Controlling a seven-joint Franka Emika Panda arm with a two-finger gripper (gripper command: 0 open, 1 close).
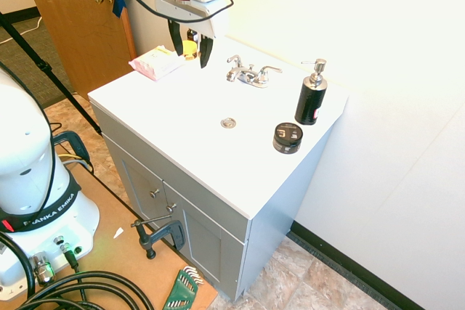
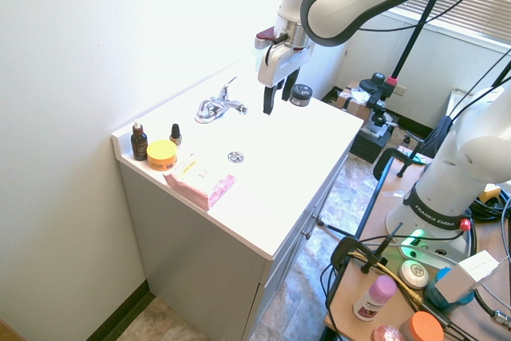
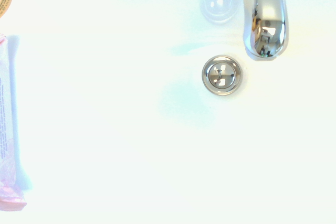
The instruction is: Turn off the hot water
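Clock face centred on drain [image 1: 228,123], as first exterior view shows it. My pincer [image 1: 192,60] hangs in air above countertop [image 1: 174,103], tips pointing down, fingers apart, nothing between them. Chrome two-handle faucet [image 1: 251,75] at one o'clock, curved spout [image 3: 266,19] reaching toward drain. Black pump bottle [image 1: 311,99] between two and three, black lidded jar [image 1: 288,138] between three and four. Pink-and-white soft pack [image 1: 156,63] at ten, yellow jar [image 1: 189,49] at eleven.
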